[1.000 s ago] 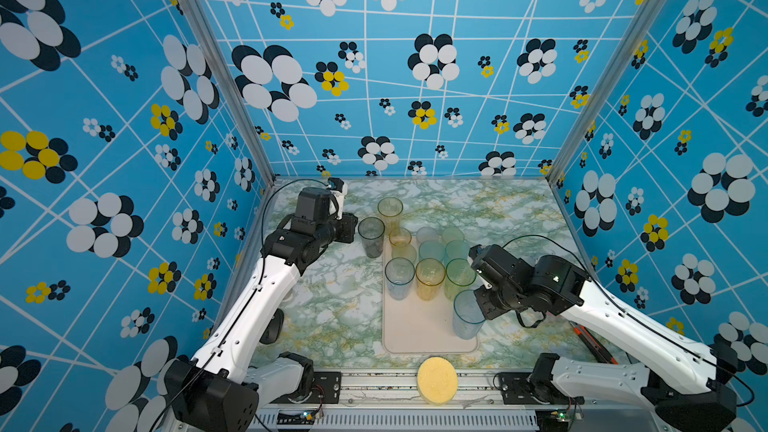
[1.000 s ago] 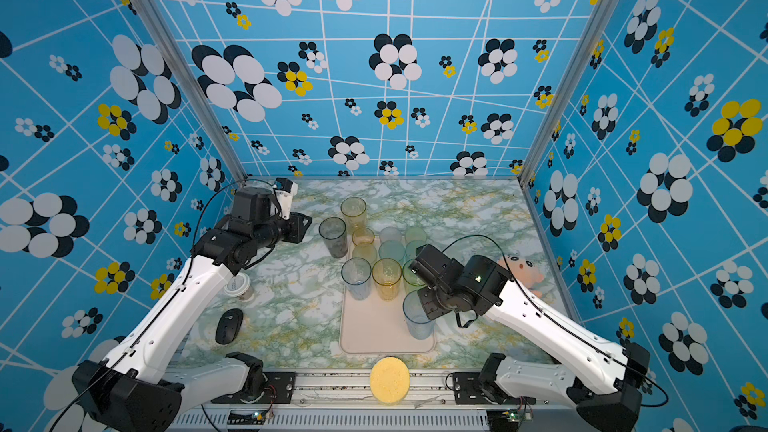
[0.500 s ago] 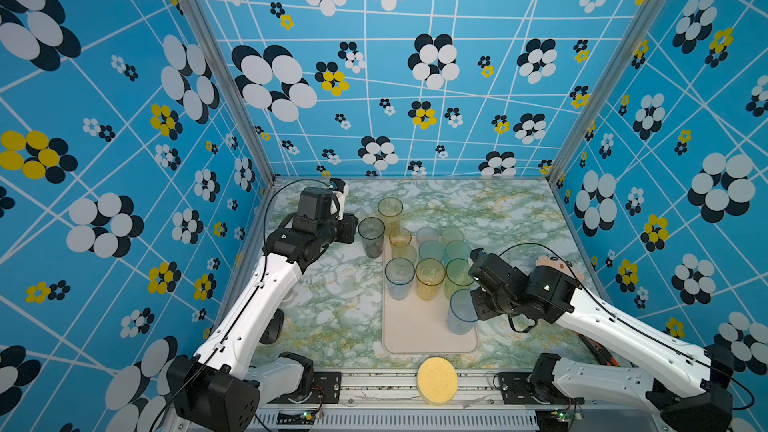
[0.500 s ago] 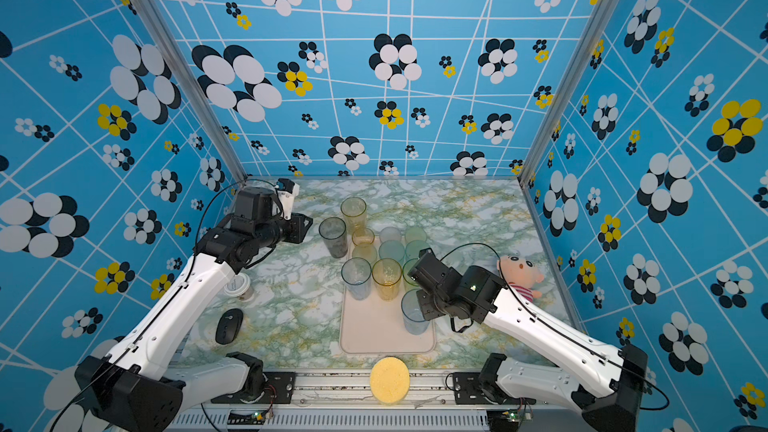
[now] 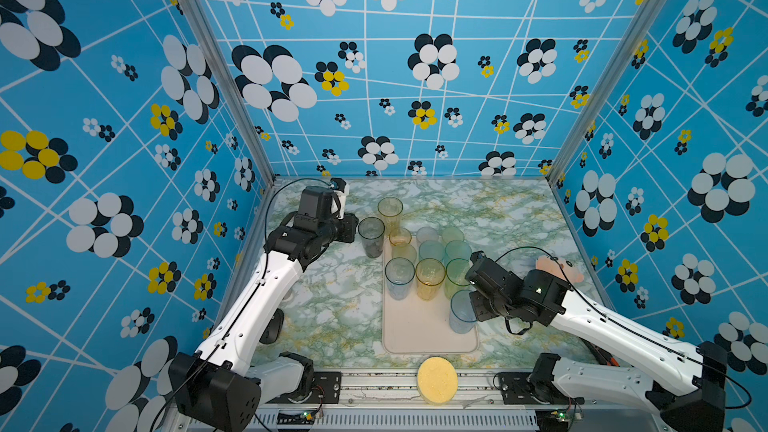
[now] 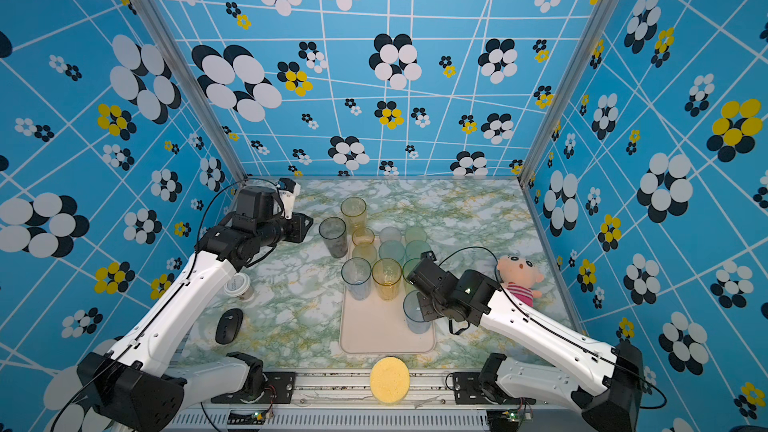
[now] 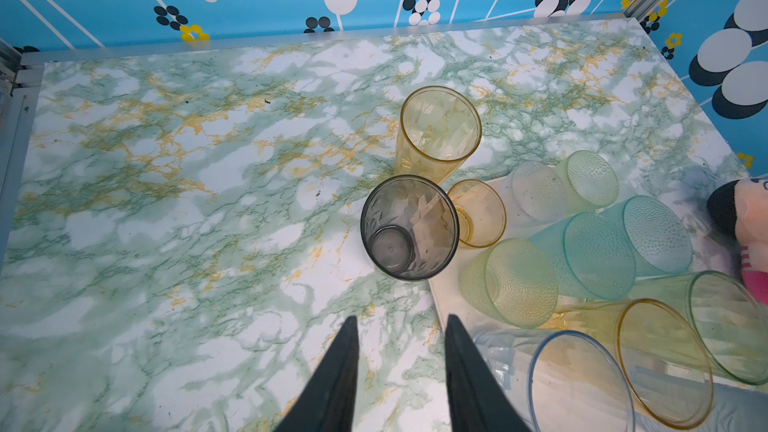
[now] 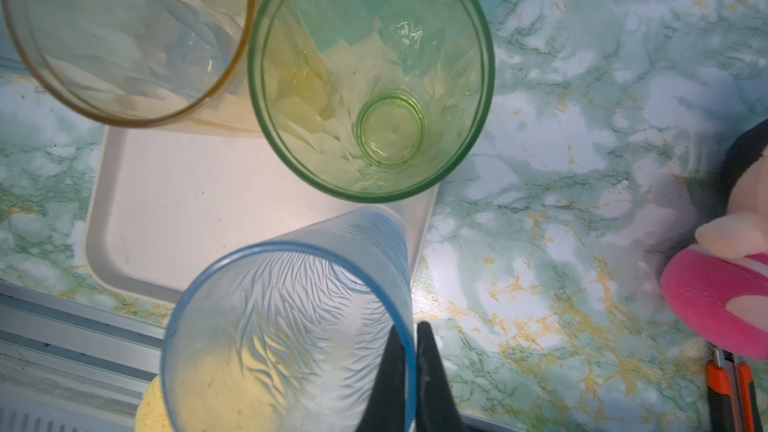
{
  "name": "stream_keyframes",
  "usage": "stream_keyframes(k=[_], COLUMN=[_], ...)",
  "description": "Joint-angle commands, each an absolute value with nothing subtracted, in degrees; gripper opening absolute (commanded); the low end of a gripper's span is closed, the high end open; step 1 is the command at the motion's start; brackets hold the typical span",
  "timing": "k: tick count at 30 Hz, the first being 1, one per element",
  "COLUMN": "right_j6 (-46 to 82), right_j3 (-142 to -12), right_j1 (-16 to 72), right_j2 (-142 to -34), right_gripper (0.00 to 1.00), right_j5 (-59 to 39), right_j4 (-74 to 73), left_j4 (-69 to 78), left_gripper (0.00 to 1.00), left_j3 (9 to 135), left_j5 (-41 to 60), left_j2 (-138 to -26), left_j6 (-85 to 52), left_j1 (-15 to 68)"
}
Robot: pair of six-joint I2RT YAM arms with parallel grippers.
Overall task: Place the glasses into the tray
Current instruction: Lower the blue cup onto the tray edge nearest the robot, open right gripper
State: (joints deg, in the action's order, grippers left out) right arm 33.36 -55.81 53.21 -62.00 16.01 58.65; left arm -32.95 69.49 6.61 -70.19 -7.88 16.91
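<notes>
blue glass (image 8: 291, 317), rim between right fingers (image 8: 434, 388) (pinched)

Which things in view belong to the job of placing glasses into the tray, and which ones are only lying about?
Job: the tray; glasses standing on it; grey glass and tall amber glass on the table; blue glass pinched by the right gripper; open left gripper.
Lying about: yellow sponge, plush toy, computer mouse, paper cup, orange tool.

The pale blue glass (image 5: 460, 313) lower over the tray (image 5: 415, 328); plush toy (image 5: 557, 268) less hidden.
</notes>
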Motion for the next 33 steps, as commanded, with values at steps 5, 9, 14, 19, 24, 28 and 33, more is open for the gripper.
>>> stream_keyframes(k=[5, 9, 14, 19, 24, 28, 33], right_j6=[35.33, 35.81, 36.30, 36.56, 36.56, 36.56, 36.56], right_j3=[-54.37, -54.01, -53.64, -53.44, -53.43, -53.50, -53.70], right_j1=[53.46, 53.52, 53.52, 53.52, 53.52, 53.52, 53.47], right_j2=[-62.14, -62.15, -61.88, -62.05, -62.08, -62.05, -61.88], right_gripper=[0.00, 0.00, 0.00, 0.02, 0.08, 0.14, 0.19], right_j5=[16.52, 16.46, 16.09, 15.83, 15.96, 16.16, 16.34], right_j4=[56.26, 56.66, 57.48, 57.57, 57.46, 57.48, 57.57], left_j4=[-34.28, -34.63, -34.88, -35.16, -35.42, -35.52, -35.76], left_gripper=[0.37, 0.37, 0.38, 0.38, 0.38, 0.38, 0.38], left_j3=[71.92, 72.09, 72.08, 72.28, 72.38, 72.40, 72.48], left_j5=[6.50, 6.79, 6.94, 7.25, 7.13, 7.04, 6.99], left_j2=[-71.17, -71.45, -71.63, -72.05, -72.29, -72.33, -72.51], left_j6=[-7.01, -7.03, -6.94, -6.94, -6.77, -6.68, -6.68], left_j1=[16.99, 16.99, 17.00, 16.99, 16.97, 17.10, 17.05])
